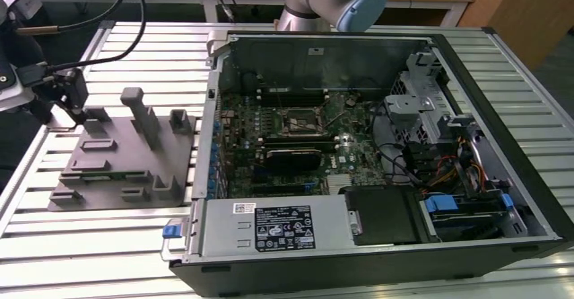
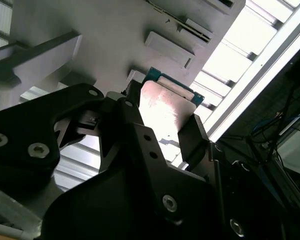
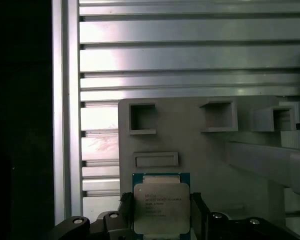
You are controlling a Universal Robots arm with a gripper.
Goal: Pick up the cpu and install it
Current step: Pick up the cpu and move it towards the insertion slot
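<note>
1 cpu [image 3: 161, 207] tight in gripper [image 2: 164, 117], at corner of grey fixture tray [image 3: 190, 150] w/ posts [image 1: 144, 114], slotted table [image 3: 190, 60] beneath.

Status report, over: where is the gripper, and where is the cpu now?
Gripper flanks cpu; grip unclear. It sits over grey fixture tray, not installed. Nothing blocking.

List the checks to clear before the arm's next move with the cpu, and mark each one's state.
1. Grip: fingers meet both side edges of the cpu in the first wrist view: ok.
2. Alignment: cpu sits square in the pincer: ok.
3. cpu clear of the tray: cannot tell.
4. Case open, board exposed: ok.
5. Socket ready for the chip: cannot tell.
6. Low, straight path to the case: posts stand in between, so probably not ok.
</note>
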